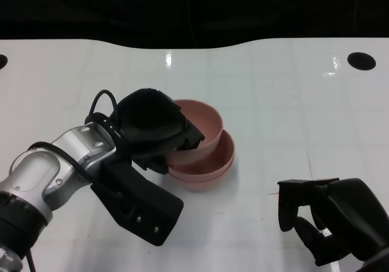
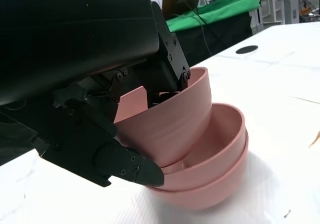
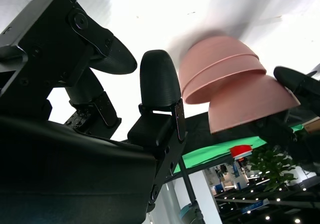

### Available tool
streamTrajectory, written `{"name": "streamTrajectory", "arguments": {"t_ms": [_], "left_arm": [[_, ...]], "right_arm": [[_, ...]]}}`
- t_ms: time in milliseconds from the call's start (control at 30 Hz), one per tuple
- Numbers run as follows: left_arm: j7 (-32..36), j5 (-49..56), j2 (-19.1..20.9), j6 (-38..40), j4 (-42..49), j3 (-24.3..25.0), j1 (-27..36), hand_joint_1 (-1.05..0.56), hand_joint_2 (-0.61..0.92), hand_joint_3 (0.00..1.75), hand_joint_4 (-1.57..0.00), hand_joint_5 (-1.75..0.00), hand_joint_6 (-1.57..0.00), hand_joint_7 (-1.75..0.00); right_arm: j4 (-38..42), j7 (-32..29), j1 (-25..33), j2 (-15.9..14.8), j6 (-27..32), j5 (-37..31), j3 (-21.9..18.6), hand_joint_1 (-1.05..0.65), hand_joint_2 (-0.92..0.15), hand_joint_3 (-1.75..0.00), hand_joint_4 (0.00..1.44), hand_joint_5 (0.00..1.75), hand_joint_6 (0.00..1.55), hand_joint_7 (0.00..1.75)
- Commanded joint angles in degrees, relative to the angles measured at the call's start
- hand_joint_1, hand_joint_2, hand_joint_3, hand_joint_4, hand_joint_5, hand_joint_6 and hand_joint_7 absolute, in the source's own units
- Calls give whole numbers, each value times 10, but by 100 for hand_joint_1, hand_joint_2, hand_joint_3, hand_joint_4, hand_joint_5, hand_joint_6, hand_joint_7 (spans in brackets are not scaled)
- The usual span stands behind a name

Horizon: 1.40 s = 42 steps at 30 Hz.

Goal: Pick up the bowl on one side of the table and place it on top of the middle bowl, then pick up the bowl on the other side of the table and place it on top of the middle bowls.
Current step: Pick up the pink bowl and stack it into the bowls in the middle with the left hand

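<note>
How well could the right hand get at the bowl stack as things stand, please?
Probably not well. The table between the right hand and the stack is bare, but the left hand holds the top bowl tilted over the stack, covering it.

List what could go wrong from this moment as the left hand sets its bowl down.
1. The held bowl is tilted, one side low in the stack and the other raised; released now, it might seat crooked or slide off.
2. The left hand has fingers inside the rim; pulling them out could drag the bowl up again.
3. The stack sits loose on the table, so a sideways push may shift it.
</note>
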Motion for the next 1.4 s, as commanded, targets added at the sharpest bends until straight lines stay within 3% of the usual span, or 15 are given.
{"name": "streamTrajectory", "arguments": {"t_ms": [33,200,467,600,700,767,1000,1067,1200,1400], "left_arm": [[21,8,0,1,15,-6,-14,-33,87,15,-85,-175,-91,-94],[67,27,-13,-1,47,-19,-22,-33,89,13,-87,-175,-90,-95],[105,38,-25,0,89,-36,-40,-36,92,17,-84,-175,-82,-114],[98,29,-31,-3,103,-39,-44,-39,92,22,-79,-159,-81,-92],[98,26,-33,-10,112,-41,-47,-39,92,18,-87,-118,-92,-58],[83,11,-33,-21,117,-38,-47,-37,92,13,-89,-102,-95,-53],[60,-7,-28,-25,111,-39,-45,-36,92,9,-84,-90,-88,-50],[44,-8,-24,-21,96,-39,-42,-37,92,9,-72,-88,-75,-42],[30,-2,-18,-14,74,-40,-38,-45,92,7,-61,-57,-69,-9],[28,-1,-16,-10,65,-42,-36,-47,92,5,-60,-48,-68,-3]], "right_arm": [[3,-8,-3,-6,-6,1,-4,-10,-18,-149,97,175,82,157],[0,-6,-2,-5,0,0,-3,-11,-19,-149,97,175,82,157],[-2,-6,-2,-4,3,-3,-2,-11,-19,-148,97,175,82,157],[-5,-5,-2,-3,5,-5,-2,-11,-19,-148,97,175,82,156],[-5,-7,-3,-3,4,-6,-1,-11,-18,-148,97,175,82,156],[-5,-5,-3,-3,5,-7,-1,-11,-18,-148,97,175,82,156],[-6,-3,-2,-3,7,-7,-1,-11,-19,-148,97,175,82,156],[-6,-4,-2,-2,8,-9,-1,-11,-19,-148,97,175,82,155],[-5,-4,-2,-2,7,-7,-1,-11,-19,-148,97,175,83,155],[-5,-4,-2,-2,6,-7,-1,-11,-19,-148,97,175,83,153]]}}
